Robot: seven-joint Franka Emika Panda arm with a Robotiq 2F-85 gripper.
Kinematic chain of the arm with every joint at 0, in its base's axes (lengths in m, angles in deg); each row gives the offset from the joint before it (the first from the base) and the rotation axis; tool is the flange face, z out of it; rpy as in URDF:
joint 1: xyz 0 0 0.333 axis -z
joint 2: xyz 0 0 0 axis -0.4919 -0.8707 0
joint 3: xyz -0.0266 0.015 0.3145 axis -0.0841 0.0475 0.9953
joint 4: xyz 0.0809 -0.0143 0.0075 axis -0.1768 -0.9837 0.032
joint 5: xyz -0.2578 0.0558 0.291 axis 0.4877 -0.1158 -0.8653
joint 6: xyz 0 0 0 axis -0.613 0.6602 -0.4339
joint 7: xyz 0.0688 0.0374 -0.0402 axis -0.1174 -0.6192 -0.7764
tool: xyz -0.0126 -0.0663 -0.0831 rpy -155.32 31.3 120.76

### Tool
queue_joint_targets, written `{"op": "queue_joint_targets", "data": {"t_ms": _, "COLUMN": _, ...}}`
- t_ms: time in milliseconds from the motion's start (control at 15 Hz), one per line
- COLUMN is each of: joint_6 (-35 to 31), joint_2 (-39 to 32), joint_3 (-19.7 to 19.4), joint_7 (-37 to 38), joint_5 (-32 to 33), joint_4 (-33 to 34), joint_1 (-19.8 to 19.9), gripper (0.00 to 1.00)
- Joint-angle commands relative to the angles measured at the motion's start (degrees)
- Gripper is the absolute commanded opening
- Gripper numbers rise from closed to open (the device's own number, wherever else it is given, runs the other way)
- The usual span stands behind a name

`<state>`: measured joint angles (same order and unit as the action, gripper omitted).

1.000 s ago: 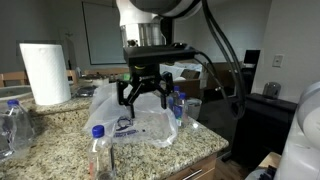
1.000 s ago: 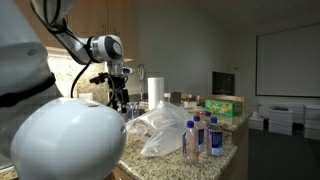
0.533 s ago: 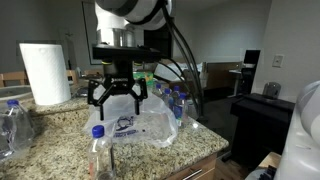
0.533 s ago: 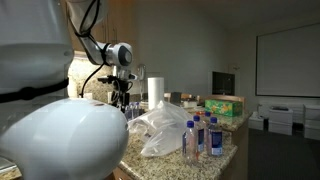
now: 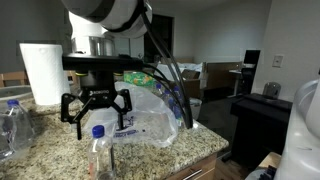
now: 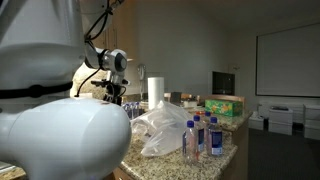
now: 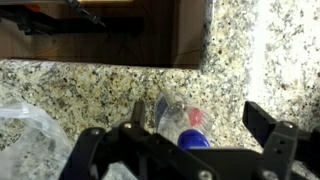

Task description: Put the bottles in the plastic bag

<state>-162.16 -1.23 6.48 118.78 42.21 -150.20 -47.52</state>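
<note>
Gripper [image 5: 96,113] hung wide open over a blue-capped bottle [image 5: 98,150] on the granite surface [image 5: 50,136], beside the plastic bag [image 5: 150,118].

White paper towel roll [image 5: 45,72] upright on the speckled granite countertop [image 5: 52,133], green box [image 6: 226,106] also on it.

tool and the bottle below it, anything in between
Nothing: the wrist view shows the blue-capped bottle unobstructed between the fingers of the open tool.
</note>
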Motion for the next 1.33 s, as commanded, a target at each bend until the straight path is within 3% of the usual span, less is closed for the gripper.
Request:
{"op": "queue_joint_targets", "data": {"t_ms": 0, "joint_6": -3.93, "joint_2": -0.76, "joint_3": -0.76, "joint_7": 2.59, "joint_5": 1.28, "joint_4": -1.91, "joint_1": -1.42, "gripper": 1.0}}
{"op": "queue_joint_targets", "data": {"t_ms": 200, "joint_6": -6.23, "joint_2": -1.69, "joint_3": -1.05, "joint_7": 2.97, "joint_5": 2.58, "joint_4": -1.77, "joint_1": -1.56, "gripper": 1.0}}
{"op": "queue_joint_targets", "data": {"t_ms": 333, "joint_6": -7.56, "joint_2": -2.36, "joint_3": -1.28, "joint_7": 3.37, "joint_5": 4.22, "joint_4": -1.51, "joint_1": -1.55, "gripper": 0.79}}
{"op": "queue_joint_targets", "data": {"t_ms": 533, "joint_6": -9.32, "joint_2": -3.01, "joint_3": -1.79, "joint_7": 4.15, "joint_5": 6.58, "joint_4": -1.5, "joint_1": -1.44, "gripper": 0.67}}
{"op": "queue_joint_targets", "data": {"t_ms": 600, "joint_6": -9.75, "joint_2": -3.29, "joint_3": -2.09, "joint_7": 4.31, "joint_5": 6.94, "joint_4": -1.49, "joint_1": -1.36, "gripper": 0.45}}
{"op": "queue_joint_targets", "data": {"t_ms": 733, "joint_6": -10.38, "joint_2": -3.73, "joint_3": -2.49, "joint_7": 5.11, "joint_5": 7.89, "joint_4": -1.35, "joint_1": -1.41, "gripper": 0.42}}
{"op": "queue_joint_targets", "data": {"t_ms": 933, "joint_6": -10.7, "joint_2": -4.14, "joint_3": -2.84, "joint_7": 5.07, "joint_5": 8.38, "joint_4": -1.38, "joint_1": -1.58, "gripper": 0.2}}
{"op": "queue_joint_targets", "data": {"t_ms": 1067, "joint_6": -10.36, "joint_2": -3.89, "joint_3": -2.81, "joint_7": 4.87, "joint_5": 8.08, "joint_4": -1.05, "joint_1": -1.71, "gripper": 0.12}}
{"op": "queue_joint_targets", "data": {"t_ms": 1267, "joint_6": -9.53, "joint_2": -3.63, "joint_3": -2.87, "joint_7": 5.1, "joint_5": 8.28, "joint_4": -1.18, "joint_1": -1.84, "gripper": 0.1}}
